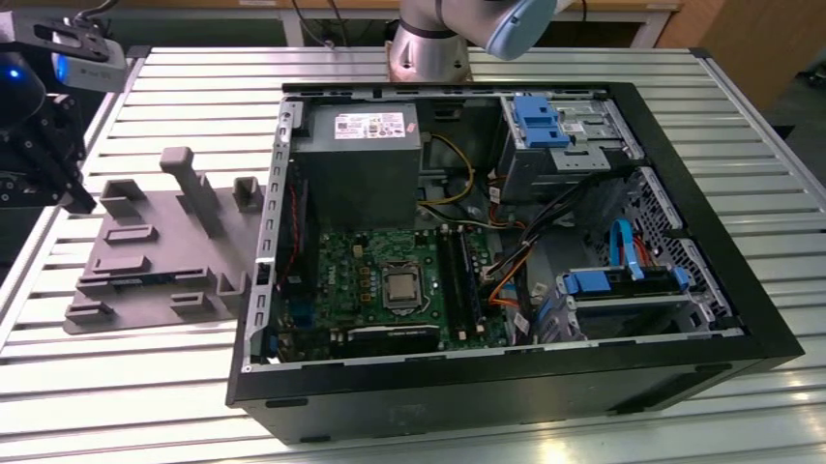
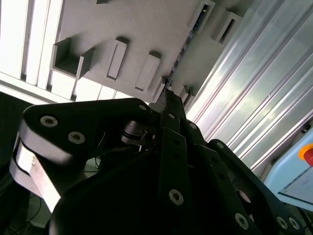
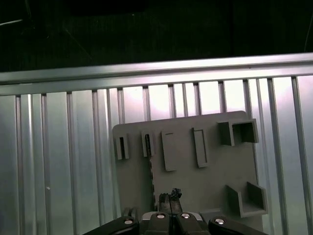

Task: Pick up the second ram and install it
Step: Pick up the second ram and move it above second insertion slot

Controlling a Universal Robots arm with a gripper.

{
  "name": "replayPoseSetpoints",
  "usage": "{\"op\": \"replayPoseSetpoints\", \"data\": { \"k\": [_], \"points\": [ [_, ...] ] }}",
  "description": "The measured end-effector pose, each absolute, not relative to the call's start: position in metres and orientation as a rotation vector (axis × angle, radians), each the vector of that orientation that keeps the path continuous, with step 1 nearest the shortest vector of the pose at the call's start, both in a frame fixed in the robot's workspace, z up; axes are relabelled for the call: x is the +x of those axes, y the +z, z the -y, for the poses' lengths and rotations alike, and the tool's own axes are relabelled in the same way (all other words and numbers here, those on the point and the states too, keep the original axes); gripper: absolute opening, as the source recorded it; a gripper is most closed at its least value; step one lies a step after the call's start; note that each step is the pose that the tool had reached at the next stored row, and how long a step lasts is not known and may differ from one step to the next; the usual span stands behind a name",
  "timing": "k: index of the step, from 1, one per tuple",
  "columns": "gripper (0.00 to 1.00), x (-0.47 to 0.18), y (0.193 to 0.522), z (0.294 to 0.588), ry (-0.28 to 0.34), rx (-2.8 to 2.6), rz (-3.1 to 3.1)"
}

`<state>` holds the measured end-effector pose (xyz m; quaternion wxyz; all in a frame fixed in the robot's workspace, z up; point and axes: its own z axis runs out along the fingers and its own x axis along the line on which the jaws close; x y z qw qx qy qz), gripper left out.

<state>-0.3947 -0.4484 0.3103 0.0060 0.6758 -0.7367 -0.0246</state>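
Note:
The second ram [image 3: 150, 169] stands on edge in a slot of the grey fixture [image 3: 215, 166], showing as a thin dark strip. In the second wrist view the second ram [image 2: 185, 46] runs across the fixture [image 2: 142, 24] towards my fingertips. My gripper [image 3: 168, 197] hangs well above the fixture with its fingers pressed together and nothing between them; its tips line up with the near end of the strip. In the exterior view the gripper [image 1: 72, 193] is at the far left, above the fixture [image 1: 155, 251]. The motherboard's long black slots [image 1: 458, 275] lie inside the open computer case [image 1: 516, 387].
The case takes up the middle and the exterior view's right side of the slatted metal table [image 1: 130, 387]. It holds a power supply [image 1: 359, 145], drive bays [image 1: 562, 126] and loose cables [image 1: 516, 261]. The fixture has several raised posts [image 1: 188, 179]. The arm's base [image 1: 432, 43] stands behind the case.

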Motion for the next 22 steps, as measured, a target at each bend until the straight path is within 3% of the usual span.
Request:
{"op": "replayPoseSetpoints", "data": {
  "k": [22],
  "points": [
    [0.11,-0.3947,0.3012,0.4484,-0.077,2.122,2.299]
  ]
}}
